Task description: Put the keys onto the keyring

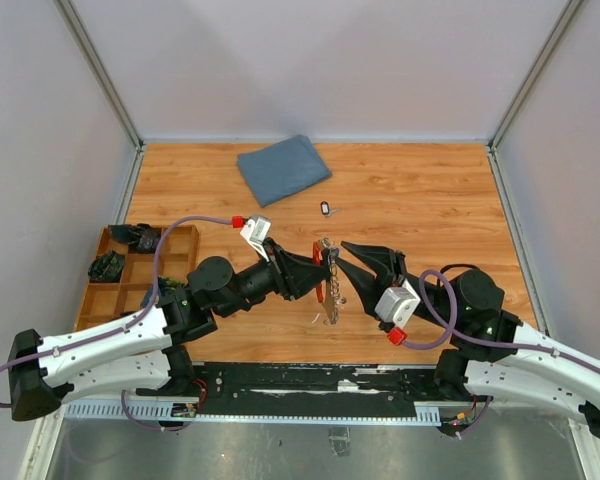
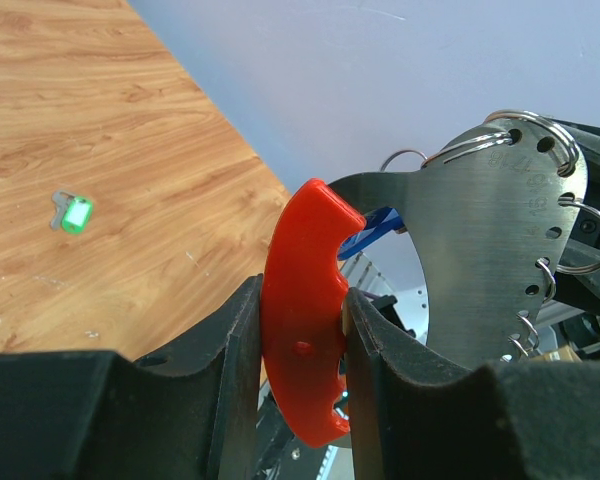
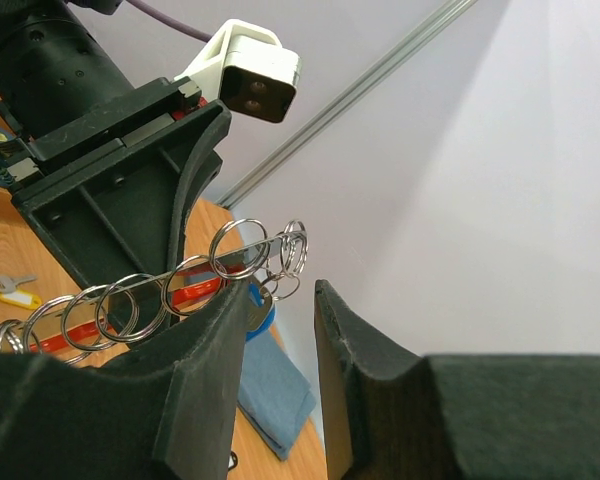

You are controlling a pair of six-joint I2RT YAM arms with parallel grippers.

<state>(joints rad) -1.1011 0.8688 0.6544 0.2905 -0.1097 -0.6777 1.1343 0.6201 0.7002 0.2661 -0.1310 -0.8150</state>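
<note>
Left gripper (image 2: 302, 296) clamps keyring (image 2: 305, 240), mid-air. Right gripper (image 3: 280, 290) at 3 o'clock, jaws apart, empty, beside rings (image 3: 130, 305). Blue key (image 2: 375, 225) seemingly threaded. Loose key (image 1: 325, 208) on table (image 1: 430, 200), 12 o'clock: next, right needs fine pinch.

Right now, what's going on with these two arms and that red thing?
The left gripper is clamped on the red grip of the keyring and holds it up above the table. The right gripper sits right against the keyring's silver rings, with its jaws apart and nothing between them. A blue key head shows just behind the metal plate. A few loose keys lie on the table.
</note>
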